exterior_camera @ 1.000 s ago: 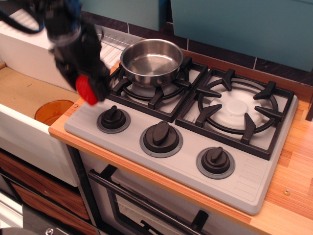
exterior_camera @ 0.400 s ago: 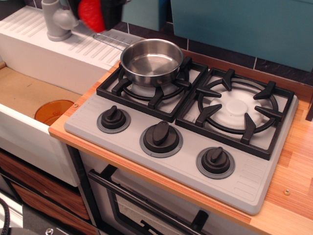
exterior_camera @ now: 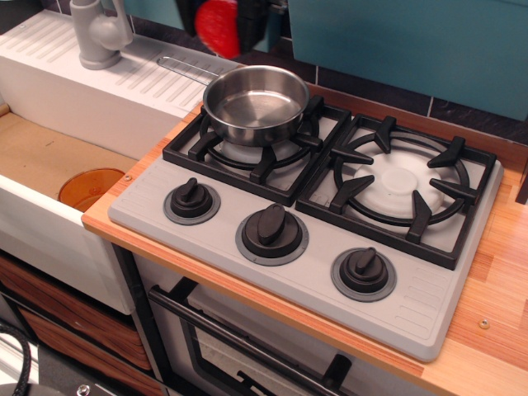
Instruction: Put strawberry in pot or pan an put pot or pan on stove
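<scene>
One half of the task appears settled in the single view, observation.image: the stainless-steel pan [exterior_camera: 256, 104] is seated on the black grate of the left burner of the grey stove [exterior_camera: 309, 216], its wire loop handle reaching back toward the ribbed white drainboard [exterior_camera: 99, 87], and its bowl is seen to be empty. The other half is not yet done. The red strawberry [exterior_camera: 219, 27] is carried high at the top edge of the picture, above and behind the pan's rear-left rim and well apart from it, blurred, with no green top made out. It is gripped by the gripper [exterior_camera: 221, 21], of which only dark parts on either side of the fruit are shown; the jaws are judged to be closed on the fruit, though their exact opening cannot be told. What is left, as judged from this, is for the strawberry to be brought over the bowl and released inside. The right burner is bare, and an orange dish [exterior_camera: 89, 187] lies in the sink [exterior_camera: 41, 157].
</scene>
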Available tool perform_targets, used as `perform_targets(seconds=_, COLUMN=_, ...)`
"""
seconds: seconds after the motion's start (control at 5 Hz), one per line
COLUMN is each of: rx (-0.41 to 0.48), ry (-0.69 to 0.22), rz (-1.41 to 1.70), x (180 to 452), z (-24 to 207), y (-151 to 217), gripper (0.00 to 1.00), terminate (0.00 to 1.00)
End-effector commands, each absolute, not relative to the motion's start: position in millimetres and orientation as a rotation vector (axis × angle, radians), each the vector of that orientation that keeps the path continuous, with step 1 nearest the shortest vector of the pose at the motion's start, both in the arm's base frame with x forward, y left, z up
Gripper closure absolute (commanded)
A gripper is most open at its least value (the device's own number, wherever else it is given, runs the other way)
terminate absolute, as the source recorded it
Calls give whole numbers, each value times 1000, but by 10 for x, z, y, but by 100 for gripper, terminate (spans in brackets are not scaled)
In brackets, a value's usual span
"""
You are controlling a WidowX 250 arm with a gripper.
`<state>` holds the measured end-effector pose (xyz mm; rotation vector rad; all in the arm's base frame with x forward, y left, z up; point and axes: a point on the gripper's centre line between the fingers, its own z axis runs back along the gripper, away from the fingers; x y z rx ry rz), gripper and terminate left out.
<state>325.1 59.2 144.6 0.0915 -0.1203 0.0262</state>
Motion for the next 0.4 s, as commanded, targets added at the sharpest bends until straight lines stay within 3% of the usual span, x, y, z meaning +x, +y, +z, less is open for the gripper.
perform_targets(seconds=0.0, rx=64, ry=-222, rz=37, x=3542, z=1321, y=488, gripper=100, terminate=0)
perform_targets(seconds=0.2, rx=45, ry=-240, rz=26, x=3641, z=1186, y=482, gripper=100, terminate=0)
